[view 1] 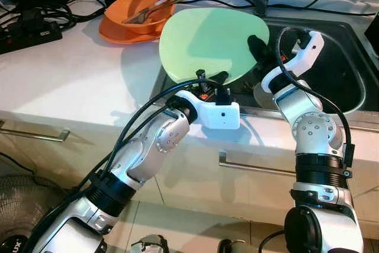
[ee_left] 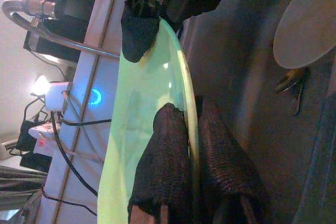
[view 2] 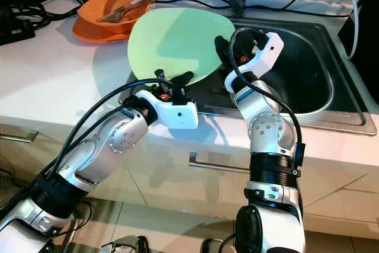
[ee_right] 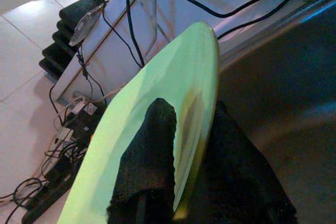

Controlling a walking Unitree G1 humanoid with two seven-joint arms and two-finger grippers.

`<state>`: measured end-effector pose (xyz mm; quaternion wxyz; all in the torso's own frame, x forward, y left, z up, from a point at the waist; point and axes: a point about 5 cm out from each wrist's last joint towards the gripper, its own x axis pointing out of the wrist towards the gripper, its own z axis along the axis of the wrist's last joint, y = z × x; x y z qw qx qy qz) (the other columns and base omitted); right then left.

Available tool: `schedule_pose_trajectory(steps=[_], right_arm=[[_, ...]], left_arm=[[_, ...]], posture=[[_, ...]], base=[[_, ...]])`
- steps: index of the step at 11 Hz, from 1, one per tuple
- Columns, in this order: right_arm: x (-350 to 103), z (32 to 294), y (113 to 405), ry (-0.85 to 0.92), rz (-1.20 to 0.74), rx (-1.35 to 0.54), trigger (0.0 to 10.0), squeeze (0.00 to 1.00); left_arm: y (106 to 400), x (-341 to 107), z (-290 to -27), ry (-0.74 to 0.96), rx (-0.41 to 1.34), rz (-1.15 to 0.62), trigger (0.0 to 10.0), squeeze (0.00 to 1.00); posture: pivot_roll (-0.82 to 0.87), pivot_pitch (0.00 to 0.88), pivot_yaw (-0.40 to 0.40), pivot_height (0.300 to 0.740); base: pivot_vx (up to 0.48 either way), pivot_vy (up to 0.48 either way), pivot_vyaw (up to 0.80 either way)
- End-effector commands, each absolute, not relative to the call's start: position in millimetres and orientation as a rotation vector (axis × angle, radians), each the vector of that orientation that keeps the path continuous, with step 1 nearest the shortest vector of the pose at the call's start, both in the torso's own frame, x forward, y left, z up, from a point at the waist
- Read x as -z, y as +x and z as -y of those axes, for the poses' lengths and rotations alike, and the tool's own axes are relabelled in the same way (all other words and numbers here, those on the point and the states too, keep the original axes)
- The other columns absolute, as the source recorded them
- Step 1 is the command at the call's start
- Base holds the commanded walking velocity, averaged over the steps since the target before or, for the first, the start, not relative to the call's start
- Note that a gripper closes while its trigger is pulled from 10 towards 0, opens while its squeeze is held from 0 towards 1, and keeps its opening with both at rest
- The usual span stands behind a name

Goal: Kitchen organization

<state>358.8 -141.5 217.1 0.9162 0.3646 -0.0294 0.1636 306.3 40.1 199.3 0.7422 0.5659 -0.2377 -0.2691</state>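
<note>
A large light-green plate (view 1: 207,39) is held tilted over the left edge of the steel sink (view 1: 343,81). My left gripper (view 1: 216,79) is shut on its near rim, one black finger (ee_left: 165,156) on each face of the plate (ee_left: 142,129). My right gripper (view 1: 258,48) is shut on the plate's right rim; in the right wrist view the fingers (ee_right: 149,150) clamp the green edge (ee_right: 194,87). An orange bowl (view 1: 137,13) with utensils in it sits on an orange plate at the back of the white counter (view 1: 71,75).
Black cables and a power strip (view 1: 29,31) lie along the back left of the counter. A faucet base (view 1: 260,1) stands behind the sink. A pale round plate (ee_left: 307,22) lies in the basin. Cabinet handles (view 1: 254,167) run below the counter edge.
</note>
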Motion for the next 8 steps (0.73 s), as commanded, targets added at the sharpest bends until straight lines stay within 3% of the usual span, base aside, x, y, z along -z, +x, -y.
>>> schedule_pose_trajectory(steps=[1, 2, 7, 8], right_arm=[[-223.7, 133.2, 358.8, 0.738, 0.072, -0.392, 0.0, 0.0], [-223.4, 133.4, 358.8, 0.743, 0.071, -0.392, 0.0, 0.0], [-223.4, 142.9, 362.1, 0.802, 0.087, -0.31, 0.0, 0.0], [-222.1, 153.7, 365.4, 0.853, 0.097, -0.235, 0.0, 0.0]], left_arm=[[307.1, -206.3, -40.7, 1.236, 0.578, 0.539, 10.0, 0.55], [307.0, -206.2, -40.4, 1.228, 0.581, 0.537, 10.0, 1.0], [307.6, -206.6, -41.1, 1.225, 0.576, 0.535, 10.0, 1.0], [308.6, -206.8, -41.8, 1.226, 0.565, 0.531, 10.0, 0.75]], posture=[[0.05, 0.058, 0.028, 0.74], [0.05, 0.06, 0.028, 0.74], [0.05, 0.074, 0.028, 0.74], [0.05, 0.077, 0.026, 0.74]], base=[[0.0, 0.0, 0.0], [0.0, 0.0, 0.0], [0.0, 0.0, 0.0], [0.0, 0.0, 0.0]])
